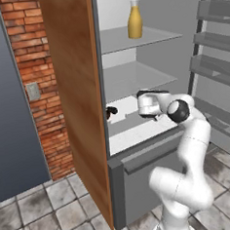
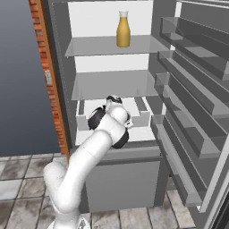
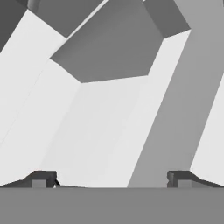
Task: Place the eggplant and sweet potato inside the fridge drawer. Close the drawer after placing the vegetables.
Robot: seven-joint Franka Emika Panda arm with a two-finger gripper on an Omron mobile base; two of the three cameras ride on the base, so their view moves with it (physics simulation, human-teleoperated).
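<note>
The fridge stands open and my arm reaches into its lower part. The fridge drawer point(image 2: 144, 115) is a shallow white box with its top open, under the grey shelves. My gripper point(image 2: 110, 98) hangs over the middle of it, pointing inward. A dark item shows just past the wooden side panel. In the hand view the gripper point(image 3: 111, 179) is open, its fingers point(image 3: 43, 178) stand far apart, and only white and grey walls lie ahead. The eggplant and the sweet potato are out of view there.
An orange bottle point(image 1: 134, 20) point(image 2: 123, 29) stands on the top shelf. Grey door racks point(image 2: 188, 89) jut out on the right. A wooden side panel point(image 1: 76, 90) and a brick wall point(image 1: 32, 69) close the left. A grey lower front point(image 1: 151, 175) sits under the drawer.
</note>
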